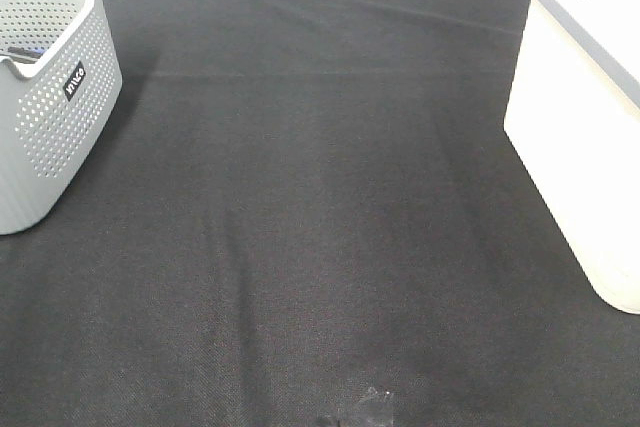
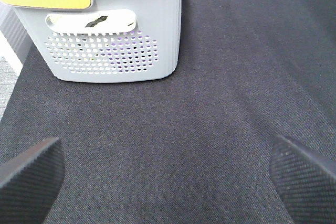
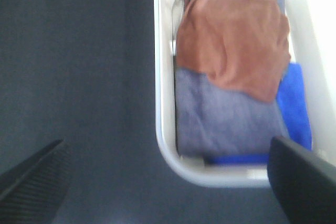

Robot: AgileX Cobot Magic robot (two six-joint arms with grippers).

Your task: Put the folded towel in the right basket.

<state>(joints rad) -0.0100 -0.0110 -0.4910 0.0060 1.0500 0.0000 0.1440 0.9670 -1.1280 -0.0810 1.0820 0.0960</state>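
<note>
The right basket [image 1: 585,127] is white and stands at the right edge of the table. In the right wrist view the basket [image 3: 163,108] holds a brown towel [image 3: 233,45] on top of a grey folded towel [image 3: 220,119] and a blue one [image 3: 294,103]. My right gripper [image 3: 168,182] is open and empty, high above the basket's near corner. My left gripper [image 2: 168,182] is open and empty over the black cloth, facing the grey basket [image 2: 110,35]. Neither arm shows in the exterior high view.
The grey perforated left basket [image 1: 50,87] stands at the back left with items inside. A black cloth [image 1: 320,227] covers the table between the two baskets. The table's edge shows in the left wrist view [image 2: 8,77].
</note>
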